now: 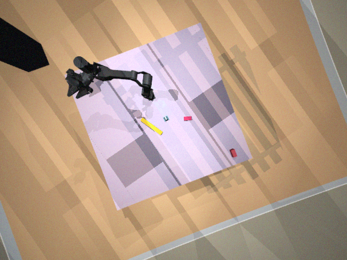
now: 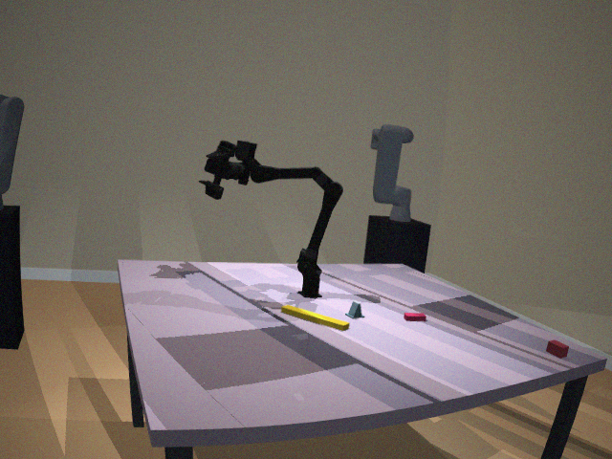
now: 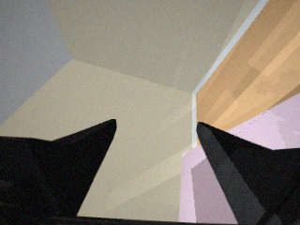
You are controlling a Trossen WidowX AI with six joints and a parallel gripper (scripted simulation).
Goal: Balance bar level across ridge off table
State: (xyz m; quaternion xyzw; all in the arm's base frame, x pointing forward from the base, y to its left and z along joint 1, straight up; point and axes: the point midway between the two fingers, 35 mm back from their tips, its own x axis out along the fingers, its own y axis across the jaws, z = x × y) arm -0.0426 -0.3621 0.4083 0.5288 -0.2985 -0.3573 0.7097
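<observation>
The yellow bar [image 1: 151, 126] [image 2: 315, 317] lies flat on the table [image 1: 134, 195] [image 2: 296, 400]. The small teal ridge [image 1: 166, 118] [image 2: 355, 310] stands beside it on the table, apart from the bar. My gripper [image 1: 73, 96] [image 2: 203, 168] [image 3: 156, 125] is open and empty. It is raised high, well to the left of the bar and ridge in the top and exterior views. In the wrist view its two fingers stand wide apart, with wall, floor and a table edge behind them; neither bar nor ridge shows there.
A pink-red block [image 1: 187, 118] [image 2: 414, 316] lies to the right of the ridge in the top and exterior views. A darker red block [image 1: 233, 153] [image 2: 557, 348] stands near the table's front right corner. Grey arms on black pedestals stand beyond the table in the exterior view.
</observation>
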